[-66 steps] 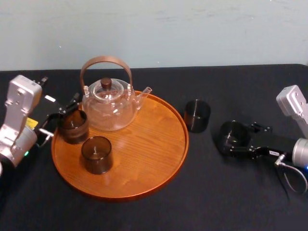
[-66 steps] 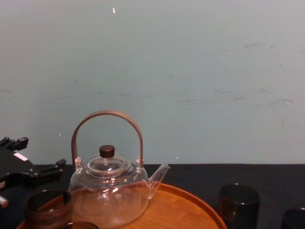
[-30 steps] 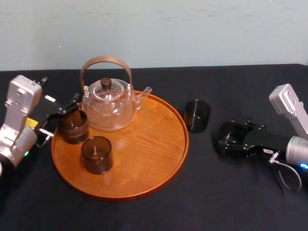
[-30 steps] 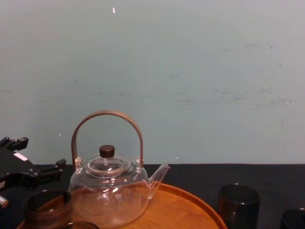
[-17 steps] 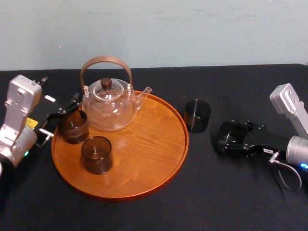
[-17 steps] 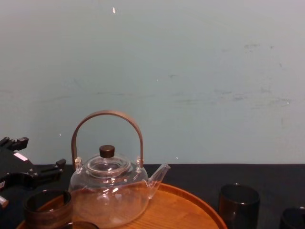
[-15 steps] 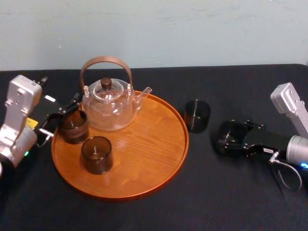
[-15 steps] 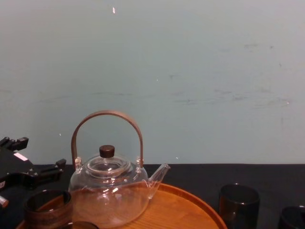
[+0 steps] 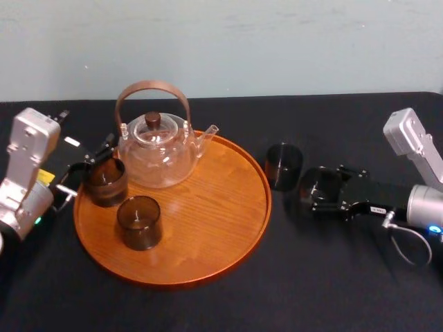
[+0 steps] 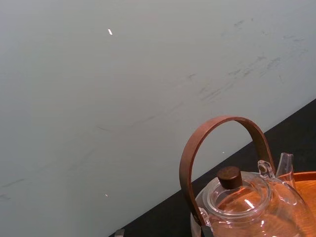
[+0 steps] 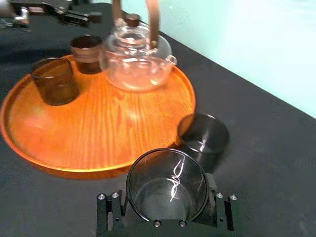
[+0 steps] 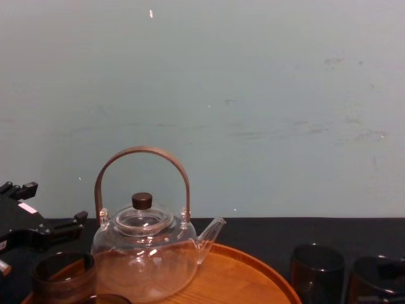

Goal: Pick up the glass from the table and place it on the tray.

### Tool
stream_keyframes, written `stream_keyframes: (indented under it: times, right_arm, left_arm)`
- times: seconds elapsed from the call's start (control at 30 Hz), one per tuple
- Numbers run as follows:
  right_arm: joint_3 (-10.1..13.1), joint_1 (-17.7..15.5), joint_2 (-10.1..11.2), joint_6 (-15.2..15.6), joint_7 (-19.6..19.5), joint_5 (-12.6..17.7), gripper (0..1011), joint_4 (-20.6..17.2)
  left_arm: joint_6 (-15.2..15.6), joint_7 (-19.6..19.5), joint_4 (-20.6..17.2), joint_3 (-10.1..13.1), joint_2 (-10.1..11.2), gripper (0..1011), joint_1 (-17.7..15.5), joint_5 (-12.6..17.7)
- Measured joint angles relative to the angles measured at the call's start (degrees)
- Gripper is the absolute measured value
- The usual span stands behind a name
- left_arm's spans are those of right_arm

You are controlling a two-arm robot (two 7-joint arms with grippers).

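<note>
A dark smoked glass (image 9: 320,188) stands between the black fingers of my right gripper (image 9: 322,197), just right of the tray (image 9: 208,235). From the right wrist the fingers (image 11: 109,203) press both sides of this glass (image 11: 167,183), so the gripper is shut on it. The round orange-brown wooden tray (image 11: 113,128) carries a glass teapot (image 9: 156,152) and two dark glasses (image 9: 139,221) (image 9: 105,181). My left gripper (image 9: 86,169) rests at the tray's left rim with its fingers spread, beside the rear glass.
Another dark glass (image 9: 284,166) stands on the black tablecloth between the tray's right rim and the held glass, close to both. The right and front parts of the tray are bare wood. A pale wall lies behind the table.
My right gripper has carried the glass leftward, toward the tray and the glass standing on the cloth. The left arm and the things on the tray have not moved.
</note>
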Motion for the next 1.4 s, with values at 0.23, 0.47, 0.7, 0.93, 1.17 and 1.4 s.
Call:
stream_keyframes:
  times: [0.23, 0.47, 0.7, 0.93, 1.17, 1.4]
  right_arm:
    - [-1.7, 1.2, 0.3, -0.6, 1.5, 0.2, 905, -1.3]
    - [-3.9, 2.7, -0.4, -1.5, 2.5, 0.2, 905, -2.0]
    - [-6.3, 4.1, -1.5, -2.3, 3.7, 0.1, 905, -2.9]
    - [-8.7, 5.3, -2.7, -2.7, 4.3, -0.2, 905, -3.2]
    - [-10.8, 6.4, -3.8, -3.0, 4.7, -0.9, 905, -2.9]
    - [-12.6, 7.4, -5.3, -3.4, 4.5, -2.0, 905, -1.8]
  left_arm:
    - [0.0, 0.0, 0.0, 0.0, 0.0, 1001, 0.0, 0.0]
    - [0.0, 0.0, 0.0, 0.0, 0.0, 1001, 0.0, 0.0]
    - [0.0, 0.0, 0.0, 0.0, 0.0, 1001, 0.0, 0.0]
    - [0.0, 0.0, 0.0, 0.0, 0.0, 1001, 0.0, 0.0]
    - [0.0, 0.0, 0.0, 0.0, 0.0, 1001, 0.0, 0.0]
    - [0.0, 0.0, 0.0, 0.0, 0.0, 1001, 0.0, 0.0]
